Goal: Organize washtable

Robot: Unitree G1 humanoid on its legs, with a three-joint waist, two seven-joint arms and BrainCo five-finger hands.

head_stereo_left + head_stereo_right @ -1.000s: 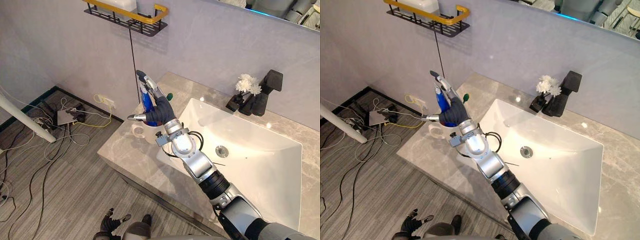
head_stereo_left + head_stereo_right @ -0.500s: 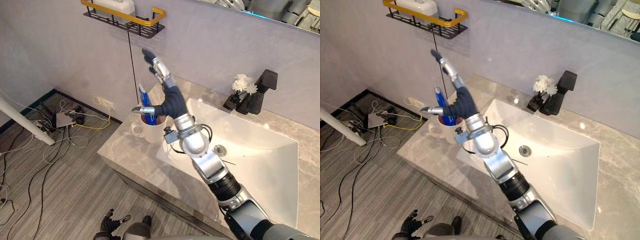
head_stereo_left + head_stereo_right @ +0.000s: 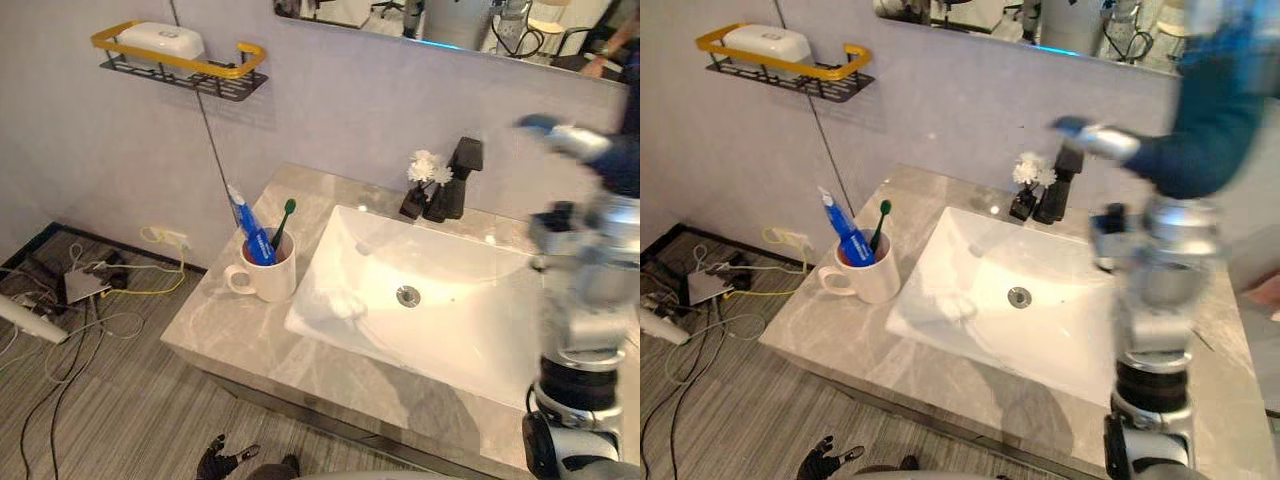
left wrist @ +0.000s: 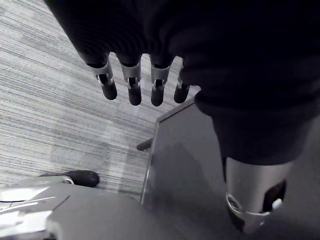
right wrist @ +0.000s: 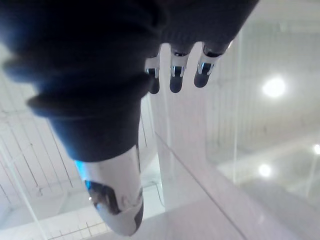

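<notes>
I found the right hand withdrawn from the mug to the upper right, fingers straight and holding nothing. The blue tube stood in the mug with the green toothbrush, left of the sink. The left hand hung with fingers straight over the floor.
</notes>
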